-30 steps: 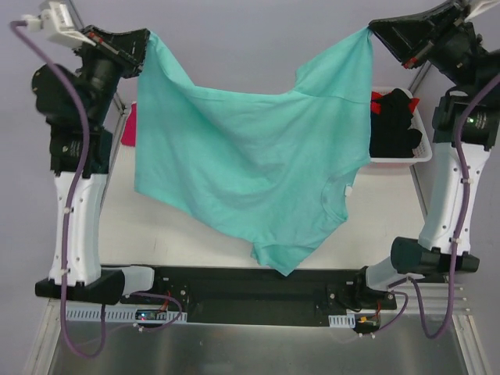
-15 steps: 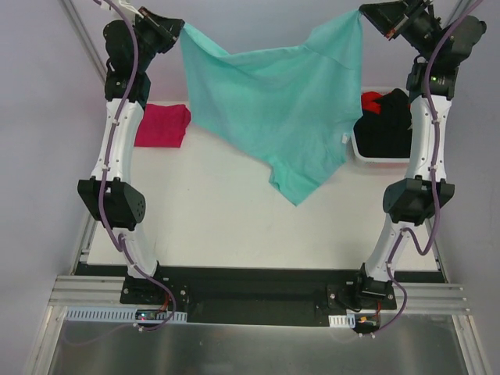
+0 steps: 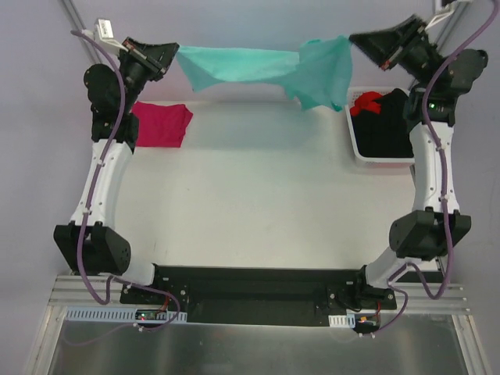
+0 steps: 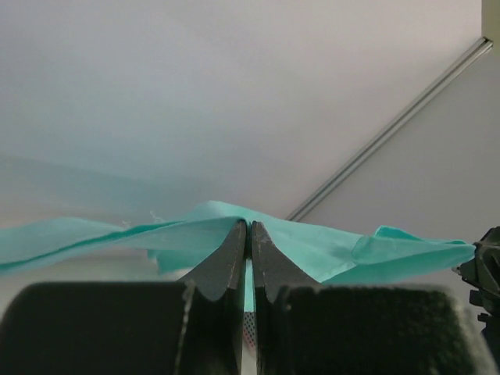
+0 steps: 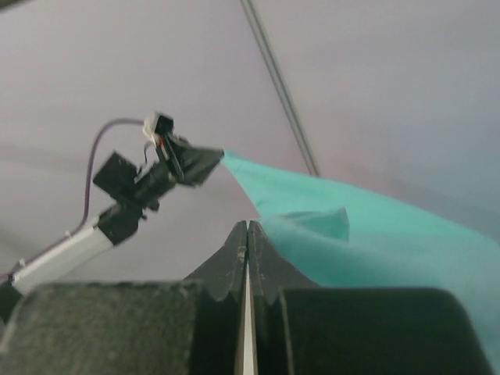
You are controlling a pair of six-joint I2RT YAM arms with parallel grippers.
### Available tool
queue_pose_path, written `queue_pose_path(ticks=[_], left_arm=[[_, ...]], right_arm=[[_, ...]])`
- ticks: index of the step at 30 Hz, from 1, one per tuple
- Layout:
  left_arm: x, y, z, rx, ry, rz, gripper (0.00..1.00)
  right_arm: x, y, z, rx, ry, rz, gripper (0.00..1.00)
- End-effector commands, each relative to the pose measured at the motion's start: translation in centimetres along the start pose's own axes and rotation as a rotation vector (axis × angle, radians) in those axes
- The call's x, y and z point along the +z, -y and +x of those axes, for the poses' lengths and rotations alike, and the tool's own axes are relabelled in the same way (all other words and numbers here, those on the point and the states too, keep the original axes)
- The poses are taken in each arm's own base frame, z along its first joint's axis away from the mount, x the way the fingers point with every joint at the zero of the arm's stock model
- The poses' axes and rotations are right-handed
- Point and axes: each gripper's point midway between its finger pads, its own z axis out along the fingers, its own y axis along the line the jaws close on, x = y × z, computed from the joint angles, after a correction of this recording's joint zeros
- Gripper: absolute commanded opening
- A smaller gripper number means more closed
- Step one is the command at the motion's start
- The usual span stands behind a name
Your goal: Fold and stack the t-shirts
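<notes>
The left pincer and right pincer each pinch the teal t-shirt, stretched between them above the worktop.

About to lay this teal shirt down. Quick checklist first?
1. The left claw shut on the teal shirt: ok.
2. The right claw shut on the same shirt: ok.
3. Shirt spread evenly between them: not ok, a fold hangs near the right claw.
4. Bare table in front of the shirt: ok.
5. Apart from the pink shirt at left: ok.
6. Which edge is gripped: cannot tell.
</notes>
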Motion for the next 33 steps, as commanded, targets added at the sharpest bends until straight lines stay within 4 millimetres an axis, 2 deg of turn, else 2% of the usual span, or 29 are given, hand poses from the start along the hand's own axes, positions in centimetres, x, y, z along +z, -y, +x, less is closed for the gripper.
queue_pose_path(ticks=[1, 2, 3, 4, 5, 6, 7, 8, 9, 10, 11, 12, 13, 14, 15, 16, 19, 20, 21, 23, 26, 29, 33], left_arm=[[-4.1, 2.4, 0.7, 0.074, 0.022, 0.061, 0.0], [-5.0, -0.7, 3.2, 0.051, -0.012, -0.013, 0.0], [-5.8, -1.3, 3.5, 0.043, -0.004, -0.041, 0.0], [-6.4, -2.4, 4.8, 0.039, -0.031, -0.071, 0.0], [-7.2, -4.4, 6.6, 0.026, -0.073, -0.125, 0.0], [-8.1, -5.1, 8.0, 0.012, -0.122, -0.153, 0.0], [-9.5, -7.3, 10.5, -0.009, -0.174, -0.204, 0.0], [-10.6, -7.6, 11.3, -0.016, -0.189, -0.221, 0.0], [-11.6, -8.2, 12.7, -0.036, -0.223, -0.236, 0.0], [-13.5, -10.3, 15.4, -0.075, -0.276, -0.3, 0.0], [-14.8, -10.3, 16.1, -0.081, -0.29, -0.315, 0.0], [-15.9, -10.9, 17.1, -0.103, -0.303, -0.349, 0.0], [-18.3, -12.9, 19.4, -0.138, -0.347, -0.437, 0.0], [-19.4, -12.4, 19.5, -0.131, -0.339, -0.436, 0.0], [-20.6, -12.7, 20.2, -0.135, -0.355, -0.465, 0.0], [-22.6, -13.5, 21.7, -0.154, -0.408, -0.531, 0.0], [-25.4, -13.1, 22.0, -0.126, -0.464, -0.609, 0.0], [-26.9, -12.7, 22.8, -0.142, -0.503, -0.627, 0.0], [-27.4, -12.5, 23.0, -0.149, -0.515, -0.63, 0.0], [-28.9, -12.0, 23.8, -0.164, -0.557, -0.643, 0.0], [-30.7, -11.6, 24.5, -0.166, -0.593, -0.662, 0.0], [-31.5, -11.1, 24.7, -0.155, -0.612, -0.658, 0.0], [-32.8, -10.5, 25.3, -0.168, -0.637, -0.656, 0.0]], right_arm=[[-2.9, -3.2, 7.9, 0.022, -0.128, -0.063, 0.01], [-3.9, -2.5, 10.1, 0.062, -0.15, -0.033, 0.01], [-4.8, -1.2, 12.7, 0.079, -0.183, 0.005, 0.01], [-6.7, 1.1, 17.1, 0.179, -0.228, 0.074, 0.01], [-7.7, 0.4, 18.2, 0.172, -0.244, 0.098, 0.01], [-9.0, 1.5, 21.3, 0.218, -0.315, 0.161, 0.01], [-10.2, 1.9, 23.9, 0.251, -0.366, 0.201, 0.01], [-11.1, 1.7, 25.2, 0.264, -0.406, 0.242, 0.01], [-12.5, 1.9, 28.2, 0.323, -0.49, 0.319, 0.01], [-13.4, 1.9, 30.0, 0.379, -0.524, 0.358, 0.01], [-14.1, 1.9, 31.4, 0.42, -0.551, 0.388, 0.01], [-14.4, 1.0, 32.6, 0.448, -0.58, 0.392, 0.01], [-15.1, 0.7, 33.8, 0.438, -0.618, 0.405, 0.01], [-15.8, 0.7, 35.2, 0.416, -0.663, 0.456, 0.01], [-17.0, -0.1, 36.4, 0.447, -0.72, 0.489, 0.01], [-17.8, -0.3, 37.1, 0.441, -0.756, 0.501, 0.01], [-20.3, -1.5, 39.6, 0.499, -0.881, 0.549, 0.01], [-21.0, -1.7, 40.2, 0.486, -0.915, 0.564, 0.01], [-21.9, -2.2, 41.0, 0.505, -0.944, 0.582, 0.01], [-22.8, -2.8, 41.2, 0.489, -0.958, 0.612, 0.01], [-24.5, -4.5, 41.8, 0.51, -1.007, 0.628, 0.01], [-26.3, -5.9, 42.5, 0.515, -1.058, 0.639, 0.01], [-27.4, -7.1, 42.9, 0.506, -1.068, 0.661, 0.01]])
